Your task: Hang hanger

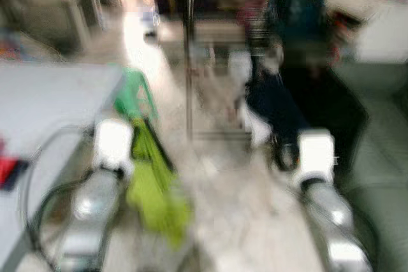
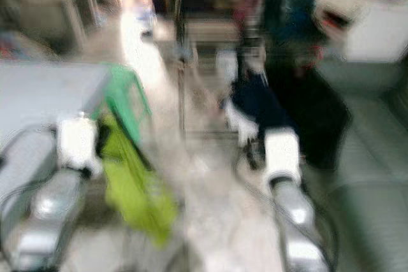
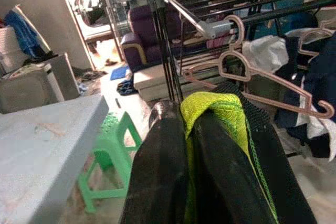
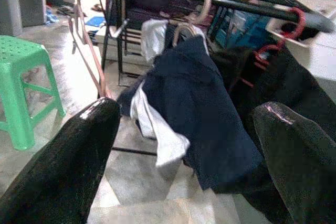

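Left claw (image 3: pixel 210 182) clamps one green garment (image 3: pixel 220 111); right claw (image 4: pixel 184 171) gapes.

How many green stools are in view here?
1. The green stool stands on the floor beside the grey table, ahead of the left gripper, which is shut on a lime-green garment. Others may be hidden.

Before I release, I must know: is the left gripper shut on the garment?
Shut: left gripper fingers pinch the yellow-green garment between them.
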Robot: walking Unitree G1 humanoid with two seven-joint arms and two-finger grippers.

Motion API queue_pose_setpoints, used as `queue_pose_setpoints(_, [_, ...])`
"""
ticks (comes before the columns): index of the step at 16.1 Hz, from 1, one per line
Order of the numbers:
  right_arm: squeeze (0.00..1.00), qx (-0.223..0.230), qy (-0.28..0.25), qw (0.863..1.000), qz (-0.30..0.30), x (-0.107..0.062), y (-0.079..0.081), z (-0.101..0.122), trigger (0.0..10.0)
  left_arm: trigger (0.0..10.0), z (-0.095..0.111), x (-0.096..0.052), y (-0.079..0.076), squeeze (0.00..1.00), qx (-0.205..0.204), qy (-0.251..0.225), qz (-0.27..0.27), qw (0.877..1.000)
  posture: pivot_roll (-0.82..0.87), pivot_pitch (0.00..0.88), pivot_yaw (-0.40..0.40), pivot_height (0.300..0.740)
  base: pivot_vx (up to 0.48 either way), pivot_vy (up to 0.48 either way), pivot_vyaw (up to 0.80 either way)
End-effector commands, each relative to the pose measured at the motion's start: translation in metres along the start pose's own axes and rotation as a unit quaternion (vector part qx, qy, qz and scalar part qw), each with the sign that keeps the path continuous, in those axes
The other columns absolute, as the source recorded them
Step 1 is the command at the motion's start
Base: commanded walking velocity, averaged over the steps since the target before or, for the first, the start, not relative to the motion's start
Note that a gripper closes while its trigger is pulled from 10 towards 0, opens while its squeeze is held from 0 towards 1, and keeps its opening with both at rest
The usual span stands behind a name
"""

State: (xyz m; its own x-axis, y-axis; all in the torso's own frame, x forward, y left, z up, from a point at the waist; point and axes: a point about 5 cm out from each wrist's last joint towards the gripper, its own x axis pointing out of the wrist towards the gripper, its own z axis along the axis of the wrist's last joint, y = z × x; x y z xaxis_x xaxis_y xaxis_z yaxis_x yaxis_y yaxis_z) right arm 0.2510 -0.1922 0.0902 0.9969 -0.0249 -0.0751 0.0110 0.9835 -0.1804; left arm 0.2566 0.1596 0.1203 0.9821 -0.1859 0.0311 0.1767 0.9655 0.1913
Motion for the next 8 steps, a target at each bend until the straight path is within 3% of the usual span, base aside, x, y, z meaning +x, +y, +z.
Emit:
queue_pose_setpoints(1, [0.0, 0.004, -0.018, 1.0, 0.01, 0.0055, 0.0051, 0.009, 10.0, 10.0, 0.0074, 0.001, 0.0097, 0.0, 0.008, -0.016, 0.015, 1.0, 0.01, 0.02, -0.003, 0.74, 0.461, 0.0, 0.0])
queue_pose_setpoints(3, [0.0, 0.004, -0.02, 1.0, 0.01, 0.006, 0.0041, 0.0098, 10.0, 10.0, 0.0067, 0.0012, 0.0094, 0.0, 0.004, -0.015, 0.015, 1.0, 0.01, 0.02, -0.003, 0.74, 0.422, 0.131, 0.0])
queue_pose_setpoints(8, [0.0, 0.0, -0.02, 0.999, 0.027, 0.0062, 0.0057, 0.0097, 10.0, 10.0, 0.006, 0.0018, 0.0072, 0.0, 0.001, -0.013, 0.012, 1.0, 0.01, 0.02, -0.005, 0.74, 0.352, 0.326, 0.0])
